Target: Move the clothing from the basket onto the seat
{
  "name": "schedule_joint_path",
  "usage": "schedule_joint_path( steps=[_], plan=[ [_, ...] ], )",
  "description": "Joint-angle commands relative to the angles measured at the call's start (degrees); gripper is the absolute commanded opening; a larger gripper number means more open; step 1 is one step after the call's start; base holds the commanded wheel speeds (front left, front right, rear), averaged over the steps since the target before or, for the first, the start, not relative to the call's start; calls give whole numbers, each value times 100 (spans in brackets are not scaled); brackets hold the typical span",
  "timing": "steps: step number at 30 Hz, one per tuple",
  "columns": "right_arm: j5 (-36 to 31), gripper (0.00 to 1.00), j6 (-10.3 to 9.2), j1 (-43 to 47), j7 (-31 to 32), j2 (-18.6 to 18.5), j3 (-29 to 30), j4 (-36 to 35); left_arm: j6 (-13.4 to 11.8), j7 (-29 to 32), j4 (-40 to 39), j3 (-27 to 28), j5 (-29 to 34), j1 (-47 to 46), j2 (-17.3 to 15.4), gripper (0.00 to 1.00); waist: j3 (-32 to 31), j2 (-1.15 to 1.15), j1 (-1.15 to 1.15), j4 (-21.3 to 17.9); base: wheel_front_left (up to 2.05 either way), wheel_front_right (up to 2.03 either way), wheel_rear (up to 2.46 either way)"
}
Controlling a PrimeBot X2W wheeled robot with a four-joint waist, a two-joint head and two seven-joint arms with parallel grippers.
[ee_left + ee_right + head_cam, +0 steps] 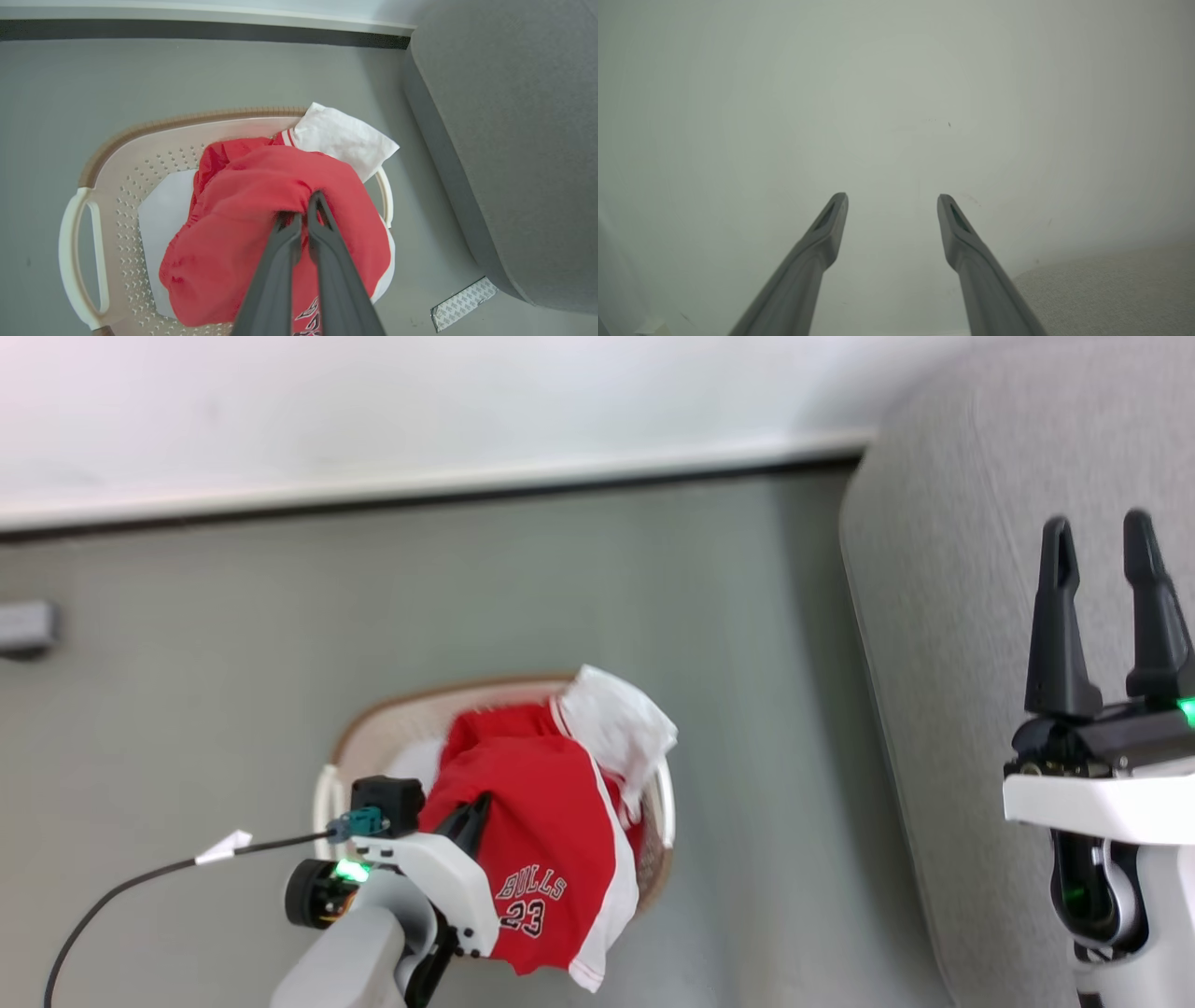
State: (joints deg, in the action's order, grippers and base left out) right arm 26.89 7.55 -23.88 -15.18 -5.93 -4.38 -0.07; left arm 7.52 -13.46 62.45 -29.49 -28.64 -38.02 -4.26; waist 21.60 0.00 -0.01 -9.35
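Clothing (233, 200), red, bunched over basket (74, 233), pinched in shut left jaws, white sheet (159, 224) on basket floor, right jaws wide open, empty, by seat (934, 569).

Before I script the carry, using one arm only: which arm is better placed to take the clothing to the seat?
Left. The left gripper is shut on the red clothing at the basket; the right gripper is open and empty, near the seat.

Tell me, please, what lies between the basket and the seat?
Bare grey floor lies between the basket and the seat, seen in the left wrist view; a small patterned strip lies on it near the seat's corner.
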Motion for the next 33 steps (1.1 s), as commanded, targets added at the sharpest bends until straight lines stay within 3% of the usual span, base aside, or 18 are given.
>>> schedule_joint_path(
  steps=[1, 10, 19, 33],
  plan=[
    [32, 100, -12, 131, 6, -82, 1, 41, -9, -82, -129, -88, -102, 124, -70, 0, -439, 0, 1, 264, 0, 0, 0],
    [96, 100, -12, 505, 6, -114, -35, 190, -9, -174, -1226, -306, -510, 293, -346, 0, -1022, 0, 1, 452, 0, 0, 0],
    [145, 100, -12, 809, 6, -93, -150, 338, -93, -173, -2590, 5, -172, 304, -535, 0, -1402, 0, 1, 523, 0, 0, 0],
    [241, 100, -12, 1159, 6, -60, -389, 530, -378, 110, -4287, 8, -152, 506, -769, 0, -1972, 0, 1, 480, 0, 0, 0]
  ],
)
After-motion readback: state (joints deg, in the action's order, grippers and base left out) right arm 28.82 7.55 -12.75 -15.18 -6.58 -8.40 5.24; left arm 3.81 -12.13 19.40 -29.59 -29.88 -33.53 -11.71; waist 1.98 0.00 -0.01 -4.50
